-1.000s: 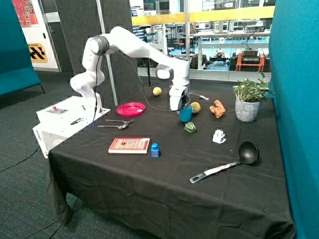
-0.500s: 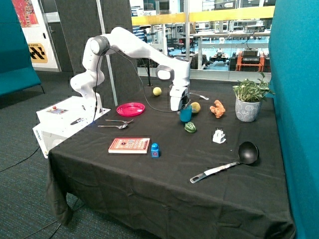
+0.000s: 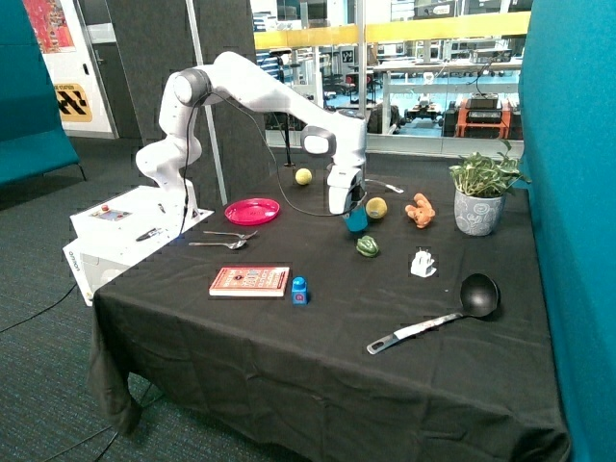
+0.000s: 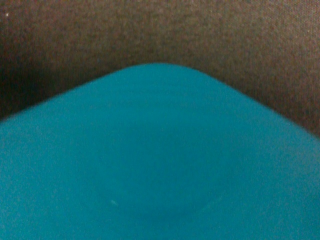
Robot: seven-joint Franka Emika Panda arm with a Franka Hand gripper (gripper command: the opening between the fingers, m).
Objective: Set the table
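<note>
At frame centre the gripper sits over the teal cup, likely gripping it; its hold is unclear.

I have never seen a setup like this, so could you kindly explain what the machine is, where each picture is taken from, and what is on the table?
The white machine is a jointed robot arm bolted to a small white base beside the table. At its tip is a two-finger gripper, lowered onto a teal cup.

One picture comes from a camera standing apart, showing arm and table. The other comes from a camera on the wrist looking along the fingers; it shows mostly the cup against the black cloth. I cannot tell whether the cup is gripped.

On the table lie a pink plate, two spoons, a book, a blue block, a ladle, a potted plant, two yellow balls and a few small toys.
</note>
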